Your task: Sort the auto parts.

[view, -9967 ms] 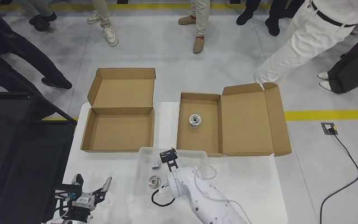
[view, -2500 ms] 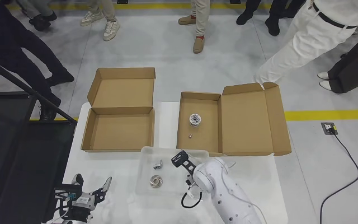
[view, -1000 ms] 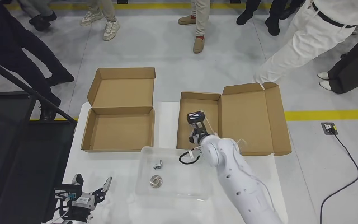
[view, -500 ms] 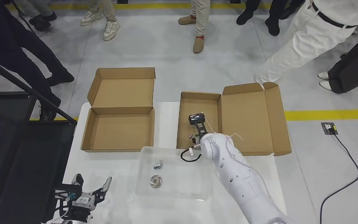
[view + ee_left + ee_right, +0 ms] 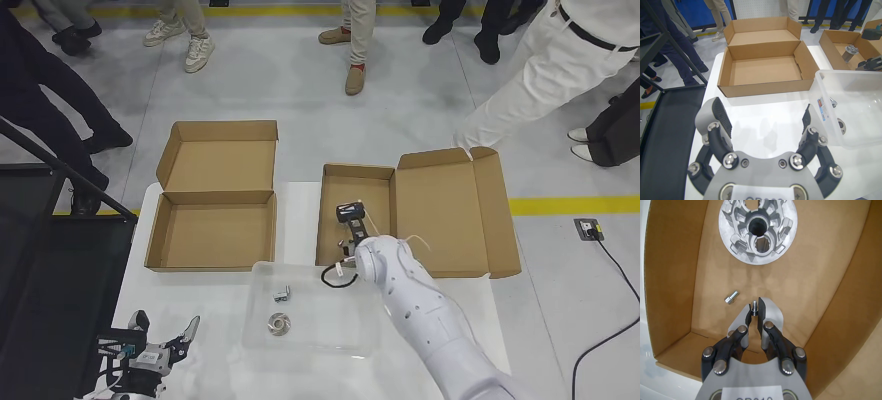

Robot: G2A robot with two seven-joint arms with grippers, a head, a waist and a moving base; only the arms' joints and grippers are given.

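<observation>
Left tool point(image 5: 762, 106) hangs released over the near-left corner of the table point(image 5: 298, 220), jaws spread wide. I see the left box point(image 5: 212, 232) beyond it. The clear bin point(image 5: 320, 335) mid-table holds a flanged ring point(image 5: 279, 323) and a small fastener point(image 5: 281, 293). Right tool point(image 5: 754, 306) sits inside the right box point(image 5: 829, 294), clenched on a bolt point(image 5: 754, 309) — threads pointing outward. A second bolt point(image 5: 731, 297) lies on the box floor just beside it — the finned hub point(image 5: 758, 230) farther in.
</observation>
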